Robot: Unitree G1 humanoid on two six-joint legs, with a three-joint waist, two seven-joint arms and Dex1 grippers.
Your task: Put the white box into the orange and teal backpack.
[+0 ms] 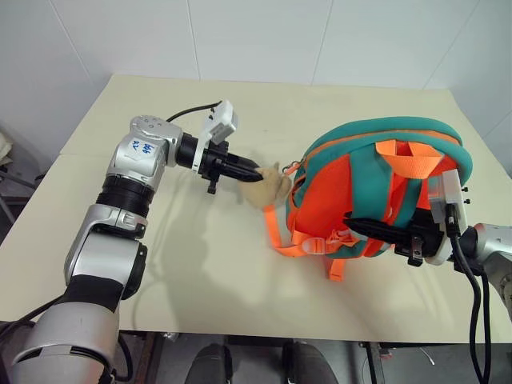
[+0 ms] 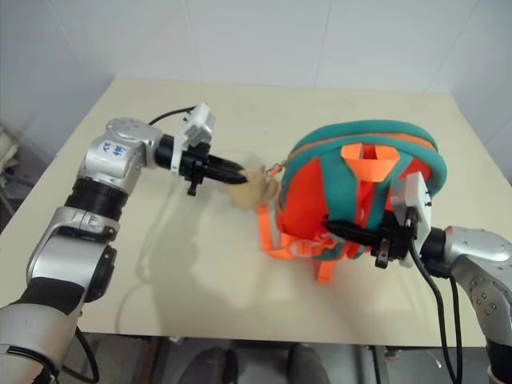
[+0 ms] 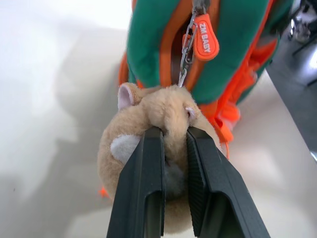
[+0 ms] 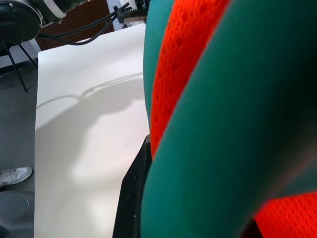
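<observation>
While left hand (image 3: 173, 148) pinches plush head (image 3: 158, 119), backpack (image 1: 376, 184) just beyond, right hand (image 1: 360, 226) gripping it

A robot test room or lab is indicated. A plain cream table (image 1: 160, 272) is set against bare white panelled walls (image 1: 264, 36). Loose black cables (image 4: 94, 29) and equipment stands are seen beyond the table's edge.

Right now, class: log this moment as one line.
left gripper: shut on plush head | right gripper: shut on backpack strap | table
</observation>
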